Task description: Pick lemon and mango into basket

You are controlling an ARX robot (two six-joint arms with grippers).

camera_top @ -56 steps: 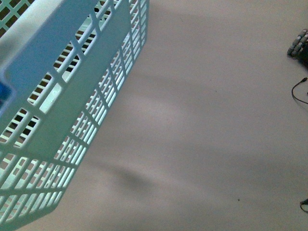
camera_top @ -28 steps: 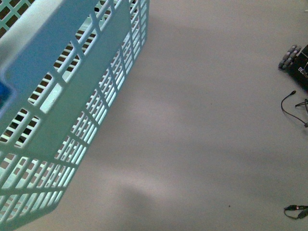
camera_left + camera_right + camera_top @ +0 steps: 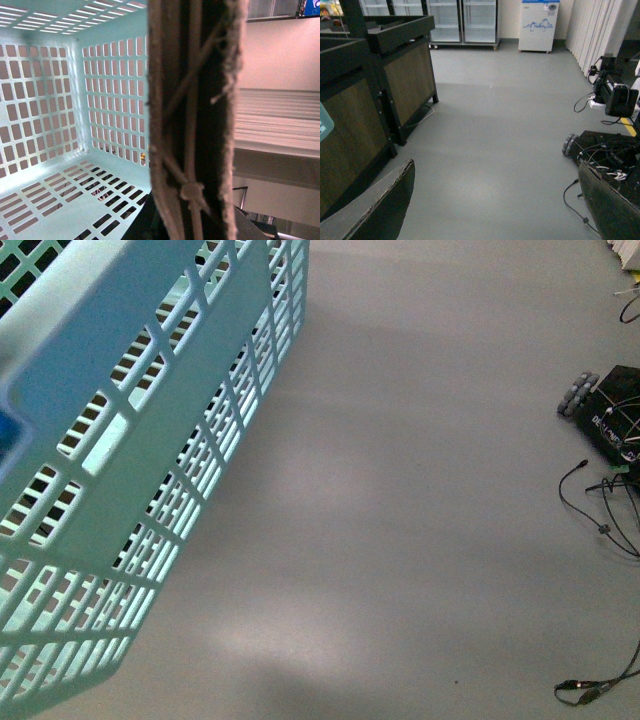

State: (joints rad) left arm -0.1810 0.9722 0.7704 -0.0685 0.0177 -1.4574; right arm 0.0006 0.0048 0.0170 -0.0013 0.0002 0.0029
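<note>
The right gripper (image 3: 496, 169) has its two dark fingers spread wide apart, with only grey floor (image 3: 500, 125) between them. The left gripper is closed; a blurred brown frayed strip (image 3: 192, 120) blocks the middle of the left wrist view. The basket (image 3: 130, 440) fills the left of the front view, cut off by the frame. Its slotted inside shows plainly left of the strip. A black wheeled base (image 3: 610, 415) and loose cables (image 3: 600, 525) lie at the right edge, partly cropped.

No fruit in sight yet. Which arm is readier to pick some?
Probably right. The right gripper is open and empty, while the left gripper is closed, so the left arm seems busy carrying the basket.
</note>
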